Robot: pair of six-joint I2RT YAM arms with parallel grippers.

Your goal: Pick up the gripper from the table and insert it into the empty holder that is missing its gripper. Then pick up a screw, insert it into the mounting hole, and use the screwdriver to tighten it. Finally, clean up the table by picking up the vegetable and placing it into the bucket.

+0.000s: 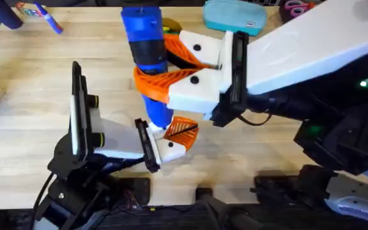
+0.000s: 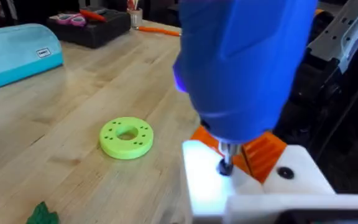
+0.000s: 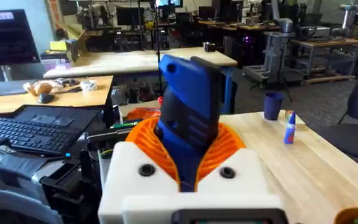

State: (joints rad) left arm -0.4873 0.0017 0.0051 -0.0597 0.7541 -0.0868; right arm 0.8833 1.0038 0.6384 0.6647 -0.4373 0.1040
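A: How far is the task going now?

B: I judge it is in the screw-tightening step. The small orange gripper point(image 1: 183, 130) is already sitting in the white holder point(image 1: 168, 147), so the insertion looks done. The screwdriver point(image 1: 147, 54) is standing upright, and its thin metal bit is pressing on a dark screw point(image 2: 225, 167) on top of the holder.

A: Which tool is holding what?

B: The right tool point(image 1: 183, 67) is clamping its orange ribbed fingers around the screwdriver's black band. The holder is lying at the end of the left tool point(image 1: 160, 145), which seems to be steadying it; if those fingers are apart or together, I cannot tell.

A: And what is remaining?

B: Probably finishing the tightening, then the cleaning. Something green, maybe the vegetable point(image 2: 42, 214), is lying on the surface point(image 1: 30, 96) near a green ring point(image 2: 126, 137), well apart from the screwdriver. I am not finding the bucket.
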